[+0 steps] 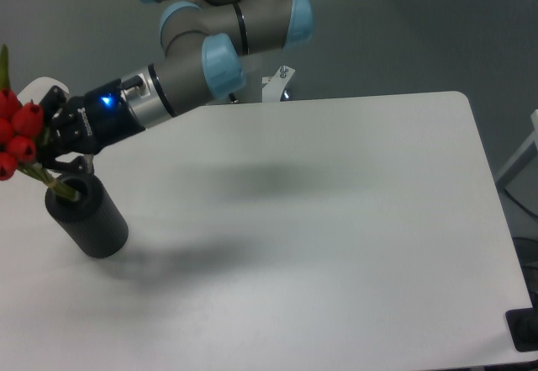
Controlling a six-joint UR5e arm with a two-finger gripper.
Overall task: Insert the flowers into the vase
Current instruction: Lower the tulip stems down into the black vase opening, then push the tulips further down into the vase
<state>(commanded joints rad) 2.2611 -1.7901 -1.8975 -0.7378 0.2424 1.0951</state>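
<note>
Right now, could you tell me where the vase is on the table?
The vase stands near the table's left edge in the camera view, directly below the gripper, with the flowers' stems reaching into its opening.

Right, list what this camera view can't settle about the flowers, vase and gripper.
- Flowers: bunch cut off by the left frame edge; bud count unclear.
- Stem ends: hidden inside the vase; depth unknown.
- Gripper: fingers dark and partly behind the buds; whether it grips the stems is unclear.
</note>
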